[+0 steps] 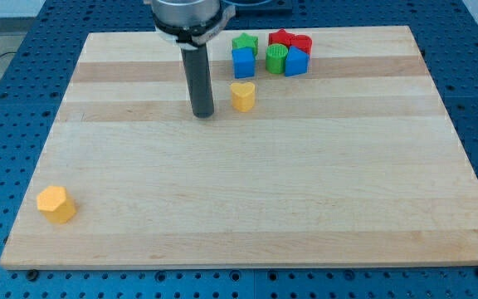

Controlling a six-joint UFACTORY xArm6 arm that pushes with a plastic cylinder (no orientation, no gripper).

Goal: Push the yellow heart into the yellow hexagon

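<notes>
The yellow heart (242, 95) stands on the wooden board (247, 191) near the view's top centre. The yellow hexagon (56, 203) lies far off at the view's lower left, near the board's corner. My tip (202, 115) rests on the board just left of the yellow heart, with a small gap between them. The dark rod rises straight up from the tip to the arm at the view's top.
A cluster of blocks sits at the view's top, just above the heart: a green star (244, 42), a blue cube (243, 62), a green cylinder (276, 58), a blue block (296, 62), a red star (281, 38) and a red block (303, 43).
</notes>
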